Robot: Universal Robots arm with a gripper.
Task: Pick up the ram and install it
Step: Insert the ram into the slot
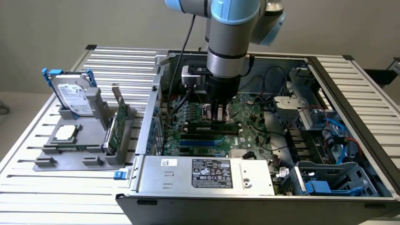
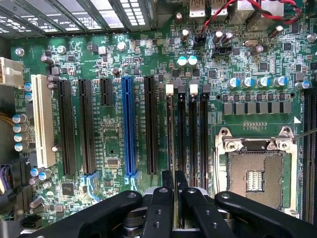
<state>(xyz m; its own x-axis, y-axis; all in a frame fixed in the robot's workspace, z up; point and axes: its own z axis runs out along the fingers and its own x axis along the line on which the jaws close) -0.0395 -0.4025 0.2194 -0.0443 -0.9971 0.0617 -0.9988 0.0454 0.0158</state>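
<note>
1. The hand (image 1: 220,114) reaches down inside the open computer case (image 1: 350,154), its fingers (image 2: 166,198) drawn nearly together.
2. Between the fingertips it pinches the ram (image 1: 212,126), a narrow green stick lying lengthwise directly below the hand, at the motherboard's (image 2: 109,134) memory slots (image 2: 190,134).
3. Whether the stick is seated in a slot cannot be told.
4. Well away from the hand, outside the case, a grey holder (image 1: 75,150) on the desk (image 1: 25,154) carries a hard drive (image 1: 72,96), a processor chip (image 1: 66,133) and an expansion card (image 1: 119,124).

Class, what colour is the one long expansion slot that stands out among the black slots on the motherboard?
Blue, clearest in the wrist view.
</note>
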